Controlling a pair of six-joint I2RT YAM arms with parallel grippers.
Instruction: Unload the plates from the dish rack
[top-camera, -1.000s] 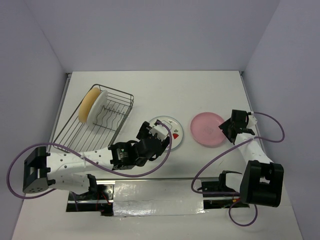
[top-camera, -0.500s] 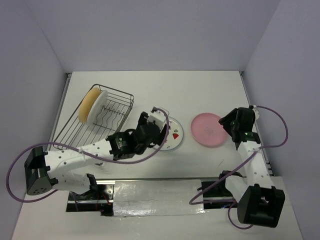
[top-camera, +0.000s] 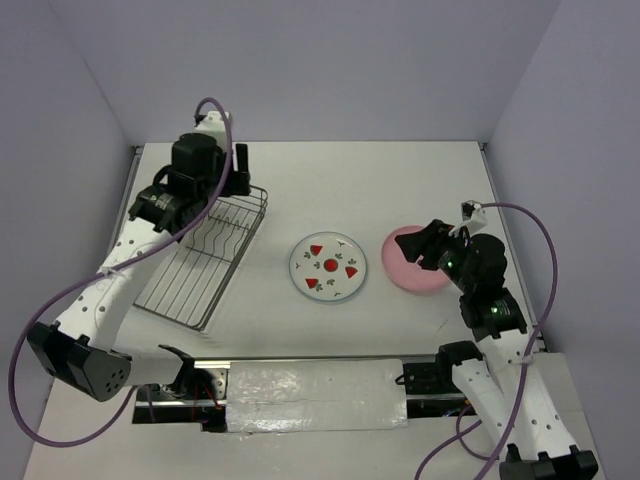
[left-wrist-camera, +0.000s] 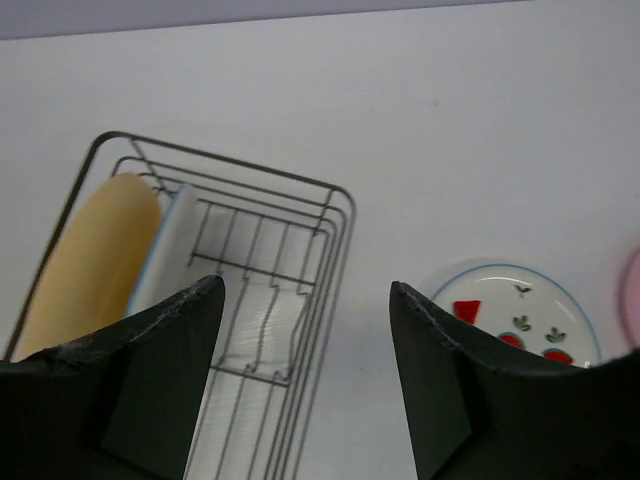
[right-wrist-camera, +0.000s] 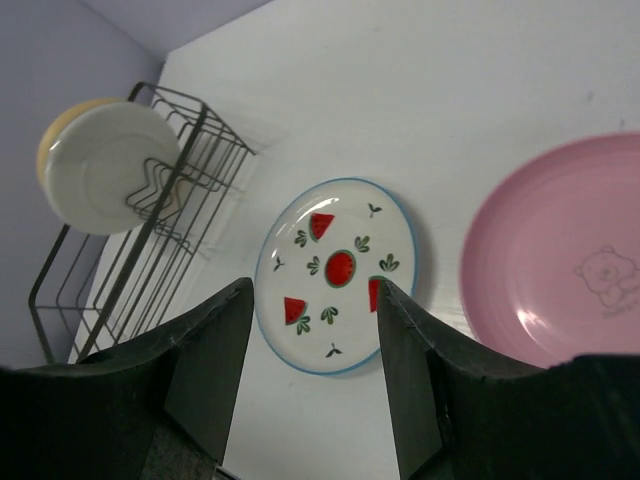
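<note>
The dish rack (top-camera: 190, 275) stands at the left. In the top view my left arm hides its plates. The left wrist view shows the rack (left-wrist-camera: 340, 200) with a tan-yellow plate (left-wrist-camera: 90, 250) and a white plate (left-wrist-camera: 165, 250) standing on edge at its far end. A white plate with red fruit marks (top-camera: 328, 267) and a pink plate (top-camera: 410, 272) lie flat on the table. My left gripper (top-camera: 238, 172) hovers open and empty above the rack's far end (left-wrist-camera: 305, 295). My right gripper (top-camera: 428, 243) is open and empty above the pink plate's far side.
The right wrist view shows the rack (right-wrist-camera: 200, 118), the white plate (right-wrist-camera: 110, 165), the fruit plate (right-wrist-camera: 335, 275) and the pink plate (right-wrist-camera: 560, 265). Purple walls close in the table at the back and both sides. Cables loop from both arms.
My left arm has left the fruit plate lying flat on the table and swung up and back to the rack's far end. My right gripper has moved left over the pink plate.
</note>
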